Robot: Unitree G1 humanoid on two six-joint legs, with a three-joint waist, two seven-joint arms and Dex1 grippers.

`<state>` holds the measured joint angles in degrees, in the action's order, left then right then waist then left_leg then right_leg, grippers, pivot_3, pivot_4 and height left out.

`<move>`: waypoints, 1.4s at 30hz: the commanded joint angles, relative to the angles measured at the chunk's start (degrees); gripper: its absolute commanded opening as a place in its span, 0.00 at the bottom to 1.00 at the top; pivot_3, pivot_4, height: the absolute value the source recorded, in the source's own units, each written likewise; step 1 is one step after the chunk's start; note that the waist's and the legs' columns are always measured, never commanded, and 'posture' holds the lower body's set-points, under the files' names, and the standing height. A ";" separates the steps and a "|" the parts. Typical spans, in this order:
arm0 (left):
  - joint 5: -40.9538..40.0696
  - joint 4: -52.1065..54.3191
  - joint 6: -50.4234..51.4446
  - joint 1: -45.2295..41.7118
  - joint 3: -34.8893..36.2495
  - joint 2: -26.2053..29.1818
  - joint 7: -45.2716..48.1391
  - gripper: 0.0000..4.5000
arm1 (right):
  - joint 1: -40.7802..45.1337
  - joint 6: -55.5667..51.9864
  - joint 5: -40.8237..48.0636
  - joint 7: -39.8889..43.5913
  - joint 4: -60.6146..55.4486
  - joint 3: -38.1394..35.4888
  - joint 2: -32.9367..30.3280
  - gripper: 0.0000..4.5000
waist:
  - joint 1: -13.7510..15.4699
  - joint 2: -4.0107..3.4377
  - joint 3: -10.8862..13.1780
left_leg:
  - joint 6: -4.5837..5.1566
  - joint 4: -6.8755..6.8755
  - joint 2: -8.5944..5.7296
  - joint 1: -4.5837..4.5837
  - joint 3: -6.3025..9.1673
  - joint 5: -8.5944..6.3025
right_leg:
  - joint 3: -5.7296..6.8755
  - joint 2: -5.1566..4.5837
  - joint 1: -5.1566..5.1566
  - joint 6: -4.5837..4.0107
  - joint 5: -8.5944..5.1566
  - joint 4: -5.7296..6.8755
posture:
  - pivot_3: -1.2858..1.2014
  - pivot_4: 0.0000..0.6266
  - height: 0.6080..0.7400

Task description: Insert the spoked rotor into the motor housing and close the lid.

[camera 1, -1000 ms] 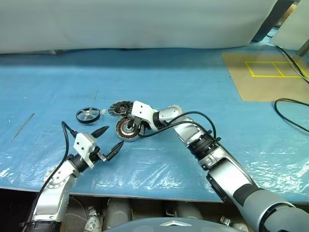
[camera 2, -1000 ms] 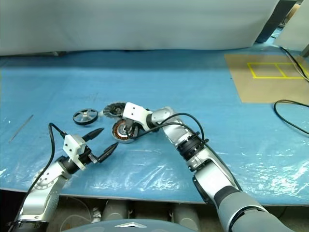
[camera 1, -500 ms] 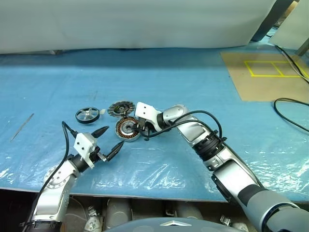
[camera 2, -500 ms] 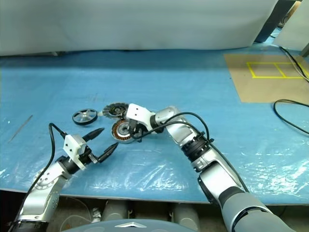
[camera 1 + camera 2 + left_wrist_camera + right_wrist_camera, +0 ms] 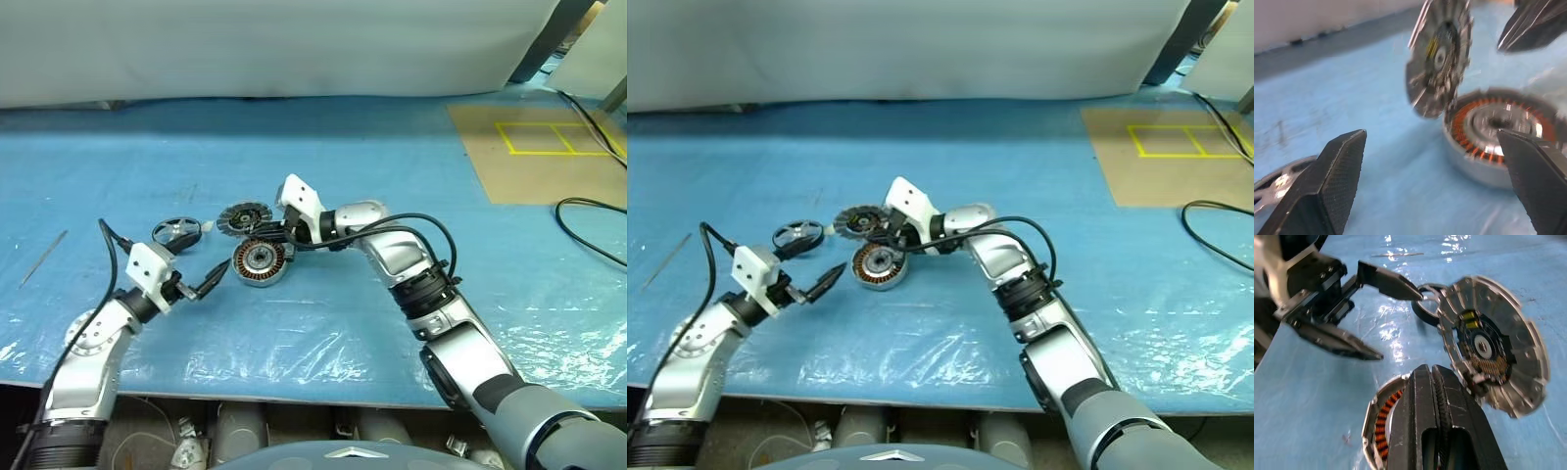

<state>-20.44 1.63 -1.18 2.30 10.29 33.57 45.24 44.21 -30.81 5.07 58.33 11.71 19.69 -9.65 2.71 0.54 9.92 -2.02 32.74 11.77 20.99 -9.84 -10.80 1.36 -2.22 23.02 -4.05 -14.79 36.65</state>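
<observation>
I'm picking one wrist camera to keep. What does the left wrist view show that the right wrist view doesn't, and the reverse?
The left wrist view gives most of the motor housing's copper ring and its centre; in the right wrist view the shut right claw covers half of it. The right wrist view adds the white body behind the left claw and a thin rod on the blue sheet. Both share the lid tilted up on its edge, part of the spoked rotor, and the left claw's open fingers.
</observation>
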 commanded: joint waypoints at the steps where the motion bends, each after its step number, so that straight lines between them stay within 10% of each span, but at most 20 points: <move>1: -1.33 -4.34 1.10 -3.23 2.32 5.23 6.00 1.00 | -0.89 -1.32 2.23 1.00 -3.64 -0.78 -1.50 0.01 | 0.04 -0.02 0.01 | 0.00 -0.01 -0.02 0.00 0.00 0.00 | 0.00 -0.01 0.02 0.01 0.00 0.00 | 0.52 0.24 1.00; 7: 1.29 -20.38 -0.01 -16.00 1.01 14.93 15.87 1.00 | -2.02 -2.61 3.25 -0.46 -5.48 -1.56 -3.19 0.01 | 0.21 0.00 0.01 | -0.01 0.02 0.01 0.00 0.03 0.01 | 0.03 0.03 0.03 0.00 0.00 0.08 | 0.52 0.24 1.00; 16: 9.92 -48.36 -7.79 -39.53 -6.03 20.61 29.87 0.34 | -4.36 -3.53 4.09 -3.74 -7.24 -2.46 -3.43 0.00 | 1.22 0.04 0.00 | -0.04 -0.03 -0.04 0.03 0.03 0.01 | 0.03 -0.03 0.06 0.03 0.02 0.06 | 0.52 0.24 1.00; 27: 23.62 -68.36 -18.19 -57.78 -14.36 17.66 29.02 0.34 | -6.05 -4.26 5.07 -6.16 -8.70 -2.71 -4.74 0.00 | 1.88 0.09 0.01 | -0.07 -0.08 -0.06 0.14 0.13 0.01 | 0.13 -0.08 0.09 0.08 0.05 0.06 | 0.52 0.24 1.00; 42: 27.82 -73.44 -11.22 -60.87 -15.10 14.30 27.51 0.34 | -7.87 -4.25 5.05 -8.42 -9.52 -2.53 -6.19 0.00 | 1.94 0.13 0.04 | -0.09 -0.08 -0.07 0.19 0.19 0.01 | 0.16 -0.08 0.10 0.08 0.05 0.05 | 0.52 0.24 1.00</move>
<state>7.61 -71.92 -13.14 -56.84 -5.60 47.23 72.37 36.62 -35.52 9.14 50.09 4.95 18.18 -15.67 4.65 0.67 9.96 -2.11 32.67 11.70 21.18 -9.65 -10.80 1.52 -2.30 23.12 -3.97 -14.74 36.70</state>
